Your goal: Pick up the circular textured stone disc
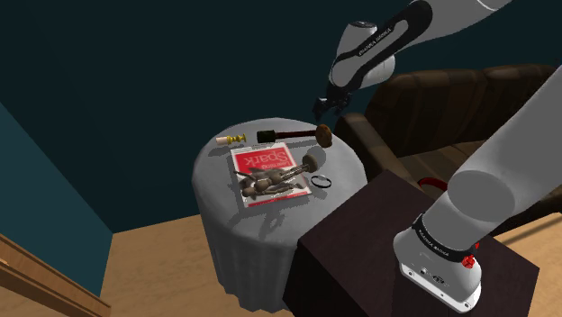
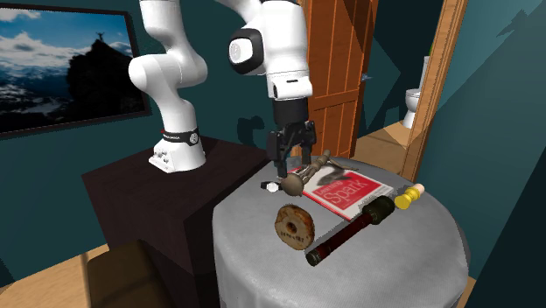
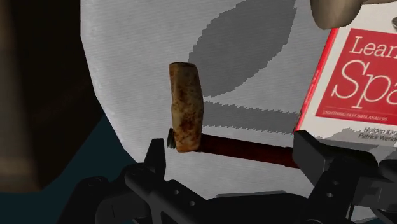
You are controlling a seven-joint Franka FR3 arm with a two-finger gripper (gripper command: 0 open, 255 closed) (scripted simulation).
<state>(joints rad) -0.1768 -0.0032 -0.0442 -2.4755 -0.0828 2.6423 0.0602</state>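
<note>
Shoulder view: the black tool [image 1: 324,113] is hanging just above the brown stone disc [image 1: 324,137]. The disc is sitting near the round grey-draped bench's [image 1: 216,194] edge on that view's right, up against the end of a dark club [image 1: 284,135]. A red Spark book [image 1: 263,162] is lying mid-bench with a wooden figure [image 1: 270,183] on top.

Second exterior view: the disc [image 2: 294,226] is standing up on its rim at the near side of the bench [image 2: 420,254], just beside the club [image 2: 350,231]. The tool [image 2: 291,168] is hovering above and behind it, not touching.

Wrist view: the disc [image 3: 185,105] is showing edge-on, out ahead of one finger rather than between the two. The fingers [image 3: 154,162] are standing wide apart, so the tool [image 3: 235,165] is released, gripping nothing.
</note>
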